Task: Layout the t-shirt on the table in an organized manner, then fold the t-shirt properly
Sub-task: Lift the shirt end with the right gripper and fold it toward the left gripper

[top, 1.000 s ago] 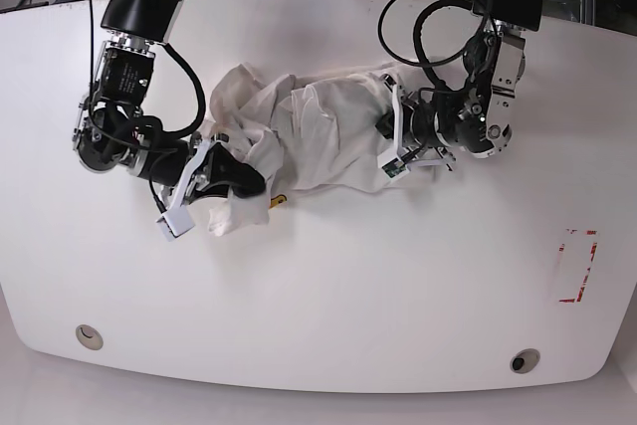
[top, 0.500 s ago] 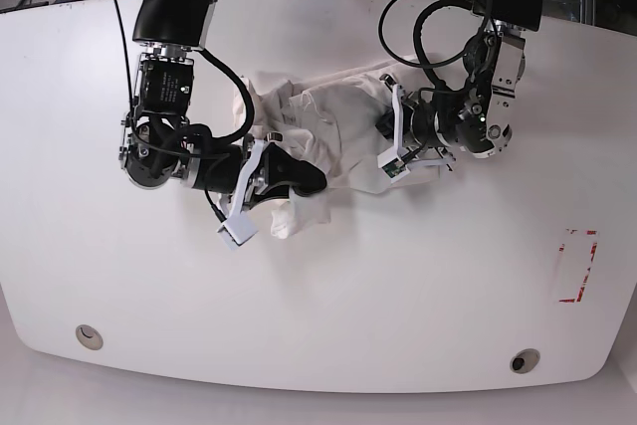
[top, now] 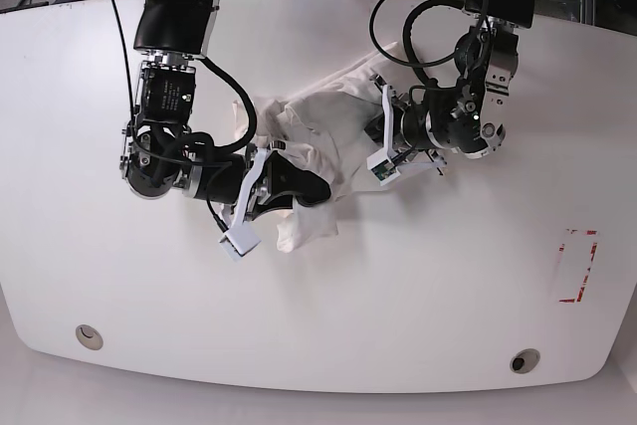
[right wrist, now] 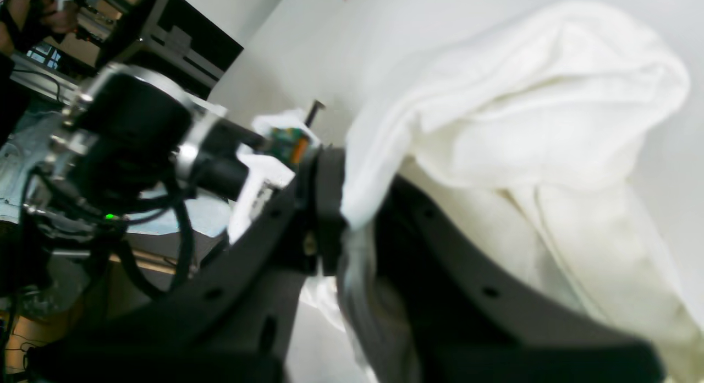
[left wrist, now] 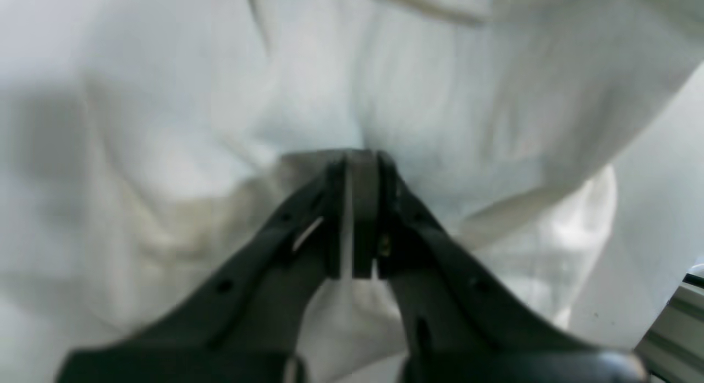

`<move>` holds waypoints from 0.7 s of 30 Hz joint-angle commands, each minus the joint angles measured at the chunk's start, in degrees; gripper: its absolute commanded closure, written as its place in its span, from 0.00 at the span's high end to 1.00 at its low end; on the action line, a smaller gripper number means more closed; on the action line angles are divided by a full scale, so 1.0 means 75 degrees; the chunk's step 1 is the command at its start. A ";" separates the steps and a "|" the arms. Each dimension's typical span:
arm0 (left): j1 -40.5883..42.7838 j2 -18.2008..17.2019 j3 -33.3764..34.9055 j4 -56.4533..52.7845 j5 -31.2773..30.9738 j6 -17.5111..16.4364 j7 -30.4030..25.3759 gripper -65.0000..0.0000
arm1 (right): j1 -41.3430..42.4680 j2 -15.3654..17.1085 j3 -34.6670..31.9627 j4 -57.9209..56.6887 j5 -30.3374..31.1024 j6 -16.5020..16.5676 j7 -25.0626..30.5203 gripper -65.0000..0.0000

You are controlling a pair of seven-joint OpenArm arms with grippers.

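The white t-shirt (top: 318, 131) lies crumpled in a heap near the middle of the table (top: 398, 286); no print shows. In the base view my right gripper (top: 317, 186) comes in from the left, shut on a fold at the heap's lower edge. The right wrist view shows that fold (right wrist: 522, 108) pinched between the black fingers of the right gripper (right wrist: 344, 207). My left gripper (top: 381, 141) sits at the heap's right side. In the left wrist view the left gripper (left wrist: 360, 157) is shut, its tips pressed into the cloth (left wrist: 440, 97) with a thin edge caught between them.
Red tape marks (top: 577, 266) sit near the table's right edge. Two round grommet holes (top: 89, 335) (top: 524, 360) lie along the front edge. Cables and equipment crowd the far edge behind both arms. The left arm's wrist (right wrist: 132, 135) shows in the right wrist view.
My right gripper has carried its fold of shirt rightward toward the left gripper, bunching the heap tighter. The left arm has shifted slightly left and up with its cloth.
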 commanded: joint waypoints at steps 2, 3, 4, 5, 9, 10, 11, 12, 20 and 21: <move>-0.0163 -0.0015 -0.0054 0.0618 -0.0109 -0.0028 -0.0006 0.02 | 0.0184 0.0171 -0.0004 0.0144 0.0251 -0.0014 0.0196 0.05; -0.0163 -0.0015 -0.0113 0.0711 -0.0121 -0.0039 0.0076 0.02 | 0.0184 0.0182 -0.0004 0.0144 0.0239 -0.0014 0.0196 0.05; -0.0163 -0.0015 -0.0172 0.0782 -0.0121 -0.0051 0.0146 0.02 | 0.0184 0.0194 -0.0004 0.0144 0.0239 -0.0014 0.0196 0.05; -0.0151 -0.0015 -0.0300 0.0911 -0.0121 -0.0092 0.0264 0.02 | 0.0184 0.0253 0.0008 0.0144 0.0239 -0.0014 0.0196 0.05; -0.0092 -0.0015 -0.0664 0.1274 -0.0121 -0.0092 0.0557 0.02 | 0.0184 0.0335 0.0020 0.0144 0.0239 -0.0003 0.0196 0.05; -0.0034 -0.0015 -0.0722 0.1333 -0.0121 -0.0092 0.0639 0.02 | 0.0184 0.0346 0.0020 0.0144 0.0228 -0.0003 0.0196 0.05; 0.0037 -0.0015 -0.0758 0.1379 -0.0121 -0.0092 0.0686 0.02 | 0.0184 0.0382 0.0020 0.0144 0.0228 -0.0003 0.0196 0.05; 0.0189 -0.0015 -0.0875 0.1497 -0.0121 -0.0092 0.0791 0.02 | 0.0184 0.0452 0.0020 0.0144 0.0251 -0.0003 0.0196 0.05; 0.1045 -0.0437 -0.1039 0.1977 -0.0133 -0.0092 0.0908 0.02 | 0.0184 0.0616 0.0020 0.0144 0.0275 0.0021 0.0196 0.05; 0.1115 -0.0472 -0.1039 0.1977 -0.0133 -0.0092 0.0908 0.02 | 0.0184 0.0616 0.0020 0.0144 0.0263 0.0021 0.0196 0.05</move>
